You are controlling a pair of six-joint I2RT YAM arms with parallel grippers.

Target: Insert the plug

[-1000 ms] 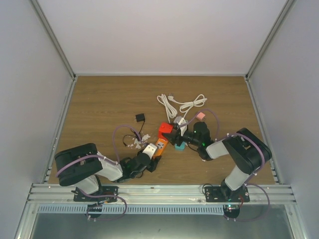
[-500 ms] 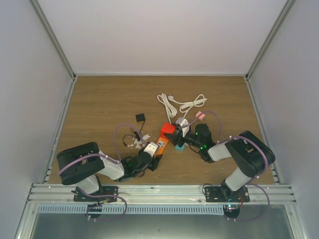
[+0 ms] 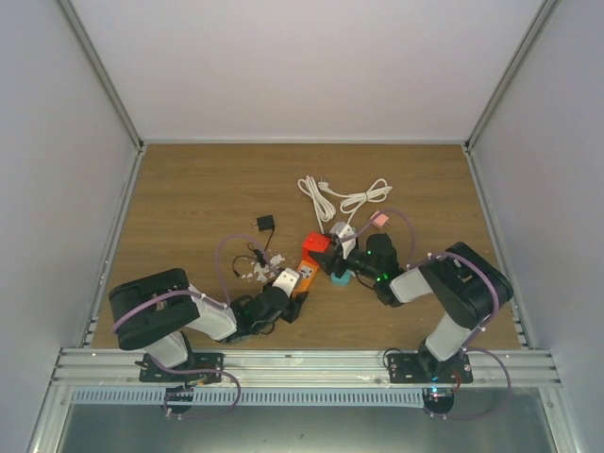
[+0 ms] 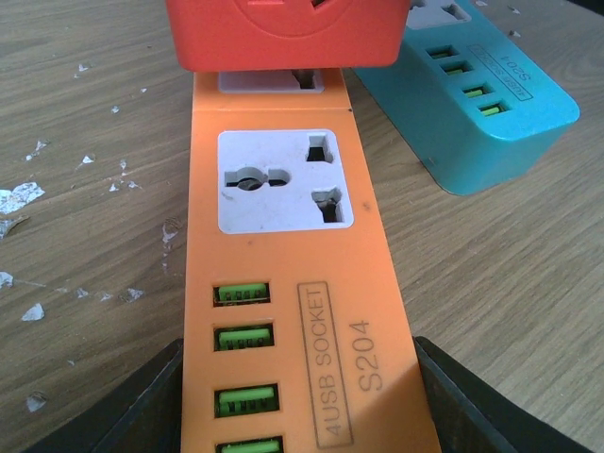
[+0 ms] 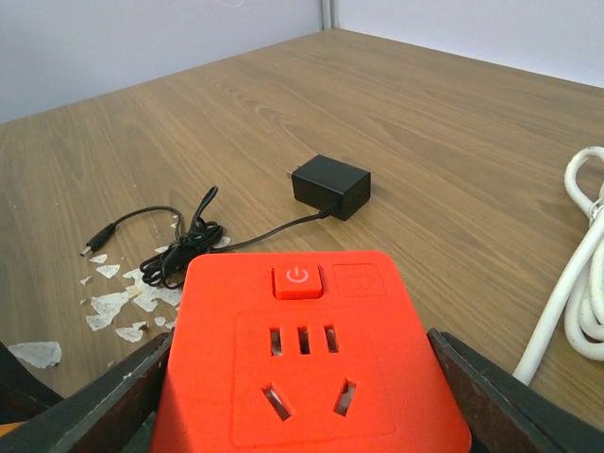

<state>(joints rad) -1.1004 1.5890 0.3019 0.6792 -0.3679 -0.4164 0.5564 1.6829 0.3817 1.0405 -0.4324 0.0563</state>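
Observation:
My left gripper (image 4: 297,415) is shut on the near end of an orange power strip (image 4: 283,311), which lies flat on the table with one free white socket showing. It also shows in the top view (image 3: 302,276). My right gripper (image 5: 302,396) is shut on a red cube plug adapter (image 5: 307,359) with a power button on top. In the left wrist view the red cube (image 4: 288,33) sits over the strip's far socket, mostly covering it. Its prongs are hidden. In the top view the cube (image 3: 318,246) is at the strip's far end.
A teal power strip (image 4: 481,94) lies just right of the orange one. A black charger (image 5: 330,186) with a thin coiled cable (image 5: 179,250) and paper scraps (image 3: 253,274) lie left. A coiled white cord (image 3: 344,198) lies behind. A pink piece (image 3: 380,219) lies at right.
My right gripper with the red cube has shifted slightly over the orange strip's far end. My left gripper and the strip have barely moved.

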